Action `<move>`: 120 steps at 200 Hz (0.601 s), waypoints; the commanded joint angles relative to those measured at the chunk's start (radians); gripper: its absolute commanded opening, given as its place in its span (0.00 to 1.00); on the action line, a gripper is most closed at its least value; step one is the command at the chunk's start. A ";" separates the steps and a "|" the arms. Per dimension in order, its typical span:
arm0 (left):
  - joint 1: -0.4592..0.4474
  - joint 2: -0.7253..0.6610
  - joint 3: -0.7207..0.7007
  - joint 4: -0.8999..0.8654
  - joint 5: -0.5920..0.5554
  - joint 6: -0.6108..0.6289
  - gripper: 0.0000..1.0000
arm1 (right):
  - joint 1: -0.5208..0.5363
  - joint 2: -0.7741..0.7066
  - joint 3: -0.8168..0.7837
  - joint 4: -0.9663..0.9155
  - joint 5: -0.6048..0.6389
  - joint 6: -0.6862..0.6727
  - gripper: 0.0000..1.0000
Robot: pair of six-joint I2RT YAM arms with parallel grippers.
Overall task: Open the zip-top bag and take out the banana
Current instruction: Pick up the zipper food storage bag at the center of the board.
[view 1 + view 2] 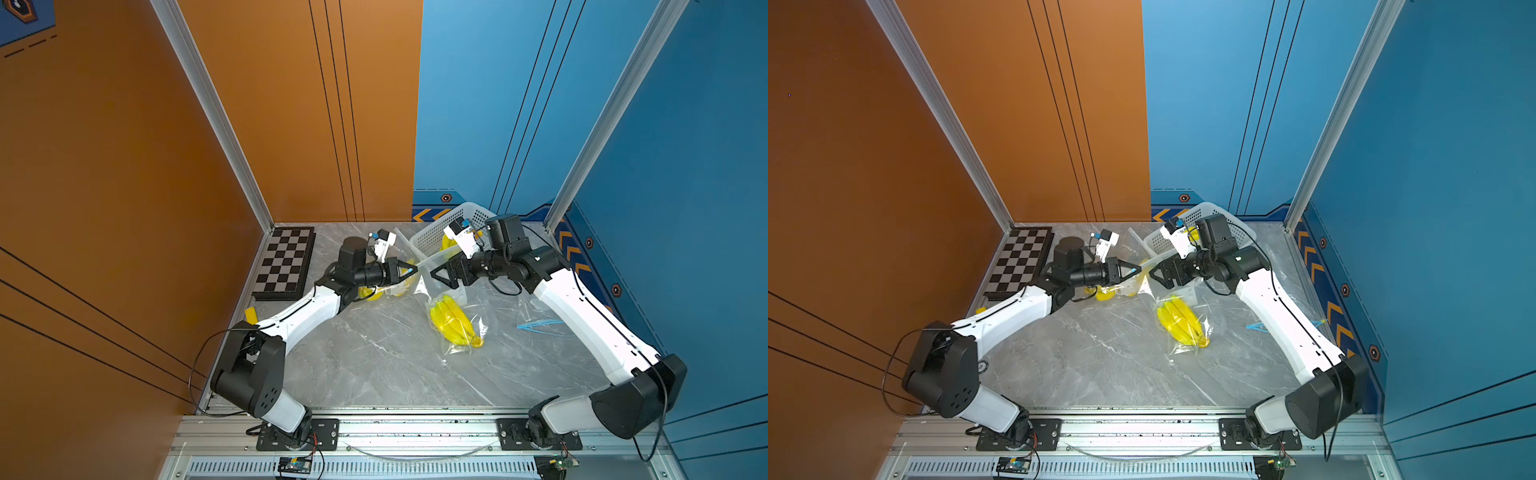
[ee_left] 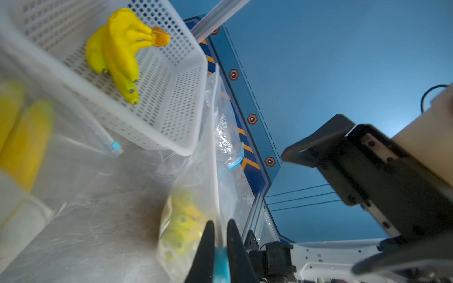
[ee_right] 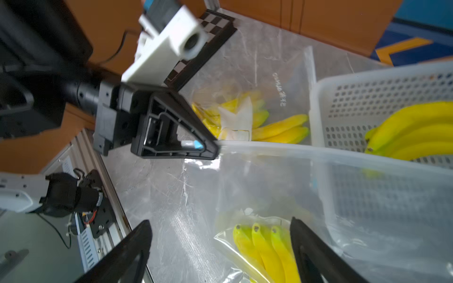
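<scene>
The gray bench [image 1: 374,365] has a white basket [image 1: 432,237] at the far side. The zip-top bag [image 1: 473,307] sits mid-bench, near the basket, with its top edge lifted. The banana bunch [image 1: 451,322] is inside it. The left jaws are clamped on the bag's blue zip end. The right jaws stand wide apart beside the bag.

Checkerboard [image 1: 286,262] beside orange wall [image 1: 124,166]; white perforated basket [image 1: 430,239] at back.
</scene>
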 commanded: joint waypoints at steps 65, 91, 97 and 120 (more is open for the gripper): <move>-0.101 -0.130 0.300 -0.818 -0.090 0.635 0.04 | 0.063 0.023 0.279 -0.209 -0.012 -0.423 0.84; -0.104 -0.148 0.297 -0.888 -0.111 0.709 0.04 | 0.084 0.050 0.283 -0.266 -0.077 -0.465 0.84; -0.104 -0.153 0.292 -0.900 -0.117 0.720 0.05 | 0.096 0.056 0.284 -0.283 -0.082 -0.484 0.84; -0.108 -0.173 0.284 -0.935 -0.132 0.742 0.05 | 0.112 0.077 0.279 -0.338 -0.071 -0.570 0.82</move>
